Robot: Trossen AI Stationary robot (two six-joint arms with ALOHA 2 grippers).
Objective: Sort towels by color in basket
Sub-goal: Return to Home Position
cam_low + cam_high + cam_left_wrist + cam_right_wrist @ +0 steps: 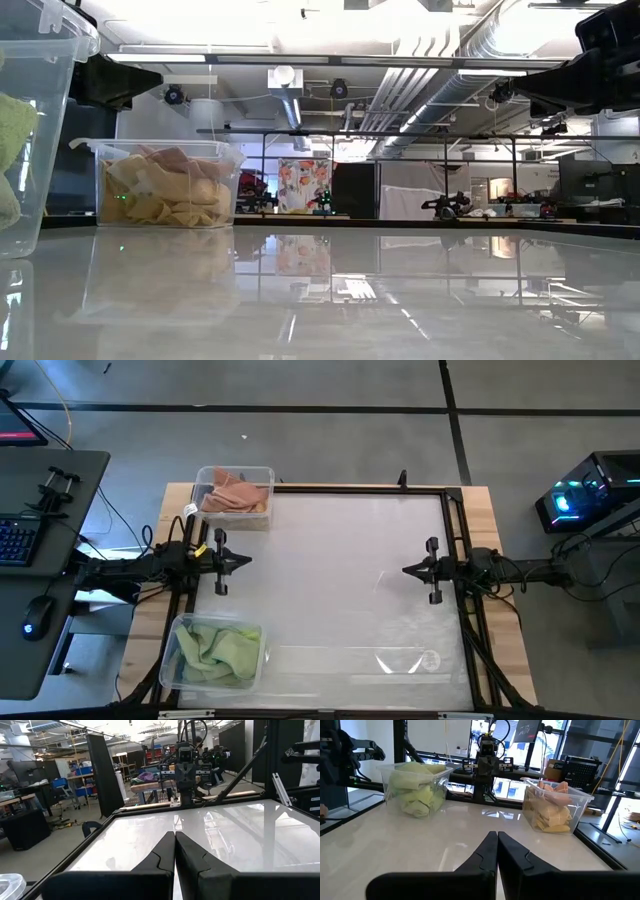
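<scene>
jaws shut and empty on both arms — towels all binned

jaws: you have the left gripper [174, 840] and the right gripper [497, 840] each with fingers pressed together, nothing between them, held above the table [340, 580] at opposite edges. towels: green towels [215, 652] lie heaped in one clear bin [168, 660]; salmon and yellow towels [235, 498] fill the second clear bin [250, 471], both bins on the left arm's side, well apart. none lies loose on the table. handling, as judged — soft, light, limp cloth that will drape; should you regrip, pinch a raised fold on top, not a flat patch.
</scene>
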